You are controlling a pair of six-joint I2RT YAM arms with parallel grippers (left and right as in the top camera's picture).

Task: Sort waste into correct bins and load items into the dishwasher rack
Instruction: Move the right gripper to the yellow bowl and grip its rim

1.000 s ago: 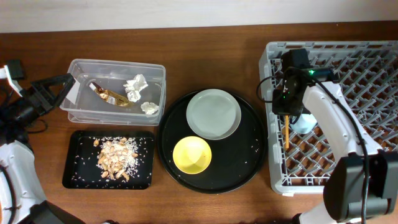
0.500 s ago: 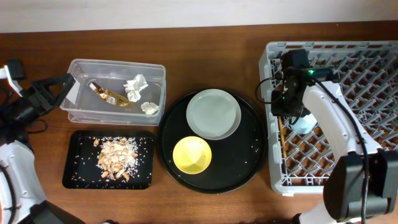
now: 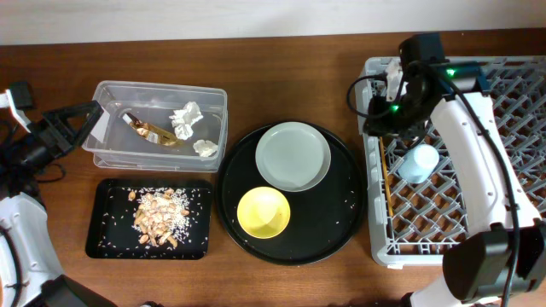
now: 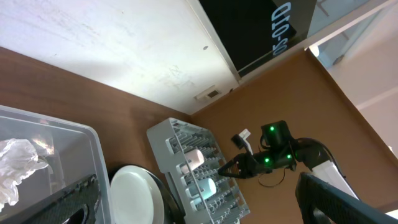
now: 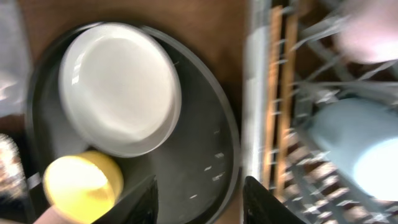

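The grey dishwasher rack (image 3: 512, 102) stands at the right. Wooden chopsticks (image 3: 391, 183) lie along its left side, also in the right wrist view (image 5: 277, 106). A blue cup (image 3: 418, 162) lies beside them, and a pink cup (image 5: 367, 31) sits further back. My right gripper (image 3: 381, 111) hangs open and empty above the rack's left edge (image 5: 202, 208). The pale plate (image 3: 293, 155) and yellow bowl (image 3: 264, 212) sit on the round black tray (image 3: 341, 230). My left gripper (image 3: 72, 124) is open and empty beside the clear tub (image 3: 119, 89).
The tub holds white tissue balls (image 3: 185, 115) and a gold wrapper (image 3: 153, 132). The shallow black rectangular tray (image 3: 94, 217) in front of it holds beige food scraps (image 3: 159, 213). Rice bits dot the round tray.
My right gripper has let go of the chopsticks, which now lie in the rack. It has risen and drawn back toward the far edge. The left arm has not moved.
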